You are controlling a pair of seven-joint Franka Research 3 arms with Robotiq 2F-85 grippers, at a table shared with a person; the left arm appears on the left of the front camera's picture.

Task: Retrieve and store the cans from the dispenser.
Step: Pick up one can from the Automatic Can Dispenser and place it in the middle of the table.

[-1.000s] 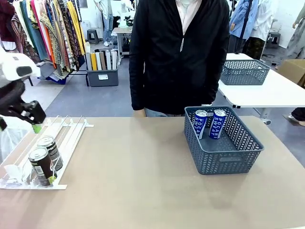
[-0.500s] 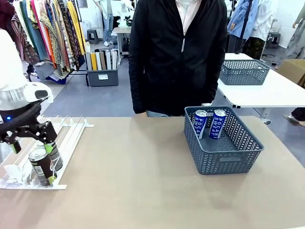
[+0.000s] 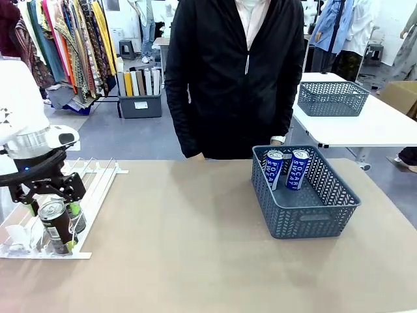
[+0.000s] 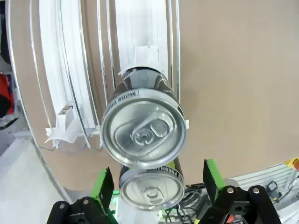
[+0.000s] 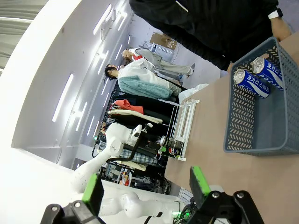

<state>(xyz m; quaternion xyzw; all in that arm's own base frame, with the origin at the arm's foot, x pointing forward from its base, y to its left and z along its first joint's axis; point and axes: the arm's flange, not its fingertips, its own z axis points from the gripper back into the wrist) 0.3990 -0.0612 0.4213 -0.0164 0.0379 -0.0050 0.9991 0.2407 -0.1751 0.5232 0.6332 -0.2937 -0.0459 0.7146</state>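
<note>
- Left gripper [image 3: 52, 208]: you find its fingers spread wide and low over the near end of the dispenser [image 3: 98, 181], one green pad on each side of a can top. Nothing is clamped yet.
- Front dark can [image 3: 57, 229]: upright in the dispenser's right lane at the stop end, with the open pads either side of it. Not yet fetched.
- Rear dark can [image 3: 79, 223]: upright just behind the first, in the same lane. Not yet fetched.
- Table [image 3: 182, 254]: the person stands at its far side.
- Basket [image 3: 313, 208]: dark grey lattice, on the right of the table.
- Blue-and-white cans [image 3: 274, 168]: two, side by side against the basket's far wall. Count these as stored.
- Right gripper [image 5: 145, 191]: fingers apart and holding nothing, well away from the basket.
- Tally, by your likely reckoning: two stored, two left, so about half done. The front dark can is next.
</note>
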